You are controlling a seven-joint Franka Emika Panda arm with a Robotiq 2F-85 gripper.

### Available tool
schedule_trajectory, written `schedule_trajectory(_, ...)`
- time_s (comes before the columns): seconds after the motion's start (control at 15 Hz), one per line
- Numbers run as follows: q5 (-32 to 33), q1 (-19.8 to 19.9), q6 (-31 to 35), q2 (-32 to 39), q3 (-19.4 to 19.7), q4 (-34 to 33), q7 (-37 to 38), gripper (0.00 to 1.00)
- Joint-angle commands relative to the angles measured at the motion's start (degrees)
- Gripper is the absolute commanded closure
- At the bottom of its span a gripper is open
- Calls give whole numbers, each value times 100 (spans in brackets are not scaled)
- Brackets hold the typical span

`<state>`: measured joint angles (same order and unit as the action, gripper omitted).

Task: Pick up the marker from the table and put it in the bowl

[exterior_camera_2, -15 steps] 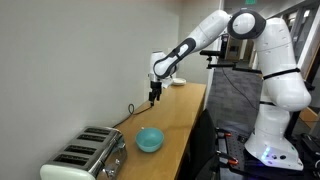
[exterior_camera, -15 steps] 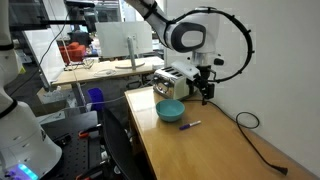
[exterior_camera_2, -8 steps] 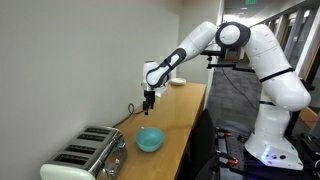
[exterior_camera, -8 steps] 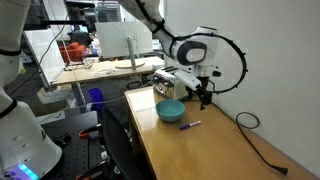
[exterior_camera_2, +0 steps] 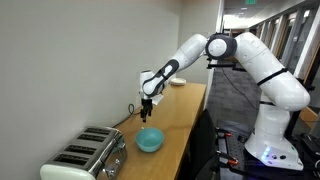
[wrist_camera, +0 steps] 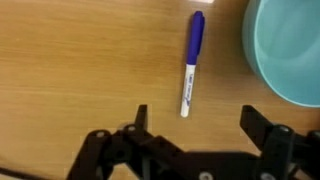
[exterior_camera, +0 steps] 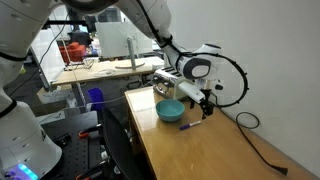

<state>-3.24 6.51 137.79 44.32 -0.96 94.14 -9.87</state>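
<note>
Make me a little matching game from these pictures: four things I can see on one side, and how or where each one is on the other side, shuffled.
Things:
1. marker
2. bowl
3. toaster
4. claw

Descriptions:
A. silver, with slots on top
B. open, hovering above the marker
C. teal and round
D. lying flat on the table, blue with a white end

Pairs: 1-D, 2-C, 3-A, 4-B
</note>
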Motion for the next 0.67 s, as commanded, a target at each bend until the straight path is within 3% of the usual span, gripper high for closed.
schedule_trajectory(0.0, -24, 58, 6, 371, -64, -487, -74, 0)
schedule_trajectory(0.27, 29, 18, -61, 668, -46, -886, -42, 0)
schedule_trajectory(0.6, 78, -80, -46, 841, 44, -883, 148, 0)
